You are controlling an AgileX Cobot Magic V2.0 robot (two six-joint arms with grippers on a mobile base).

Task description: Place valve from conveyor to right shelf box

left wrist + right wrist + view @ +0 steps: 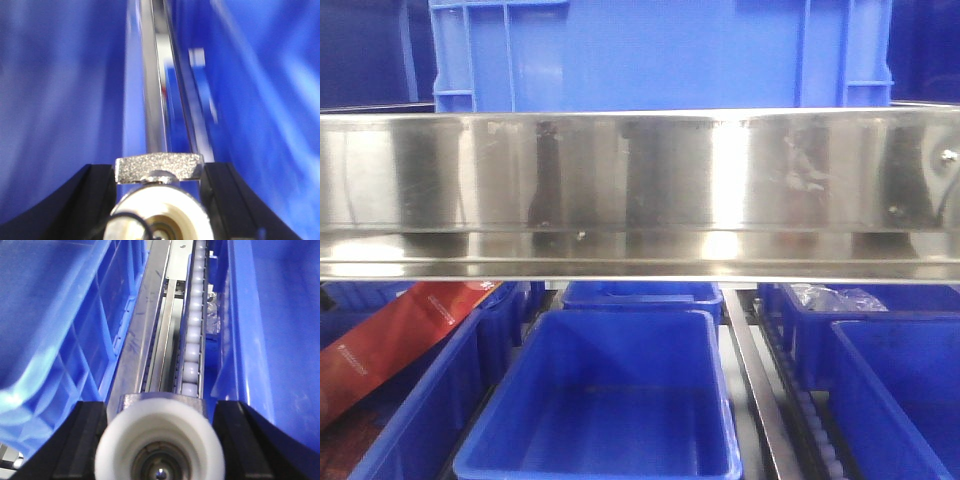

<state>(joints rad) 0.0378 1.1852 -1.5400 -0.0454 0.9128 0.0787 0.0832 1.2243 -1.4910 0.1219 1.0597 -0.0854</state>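
Front view: a steel shelf edge (640, 190) runs across the frame with a blue crate (650, 55) on top. Open blue bins sit below. The middle bin (610, 400) shows a bare floor. A red packet (400, 345) leans in the left one, and a clear bag (830, 297) lies in the far right one. Neither arm shows here.

Left wrist: the left gripper (159, 172) has its black fingers (95, 200) closed against a valve (160, 210), which has a grainy silver block above a cream round base. A steel rail (155, 90) runs ahead between blurred blue walls.

Right wrist: the right gripper (160, 407) pinches a second valve (160, 430), white ring facing the camera. It hangs over a roller track (192, 340) between two blue bin walls (60, 330).
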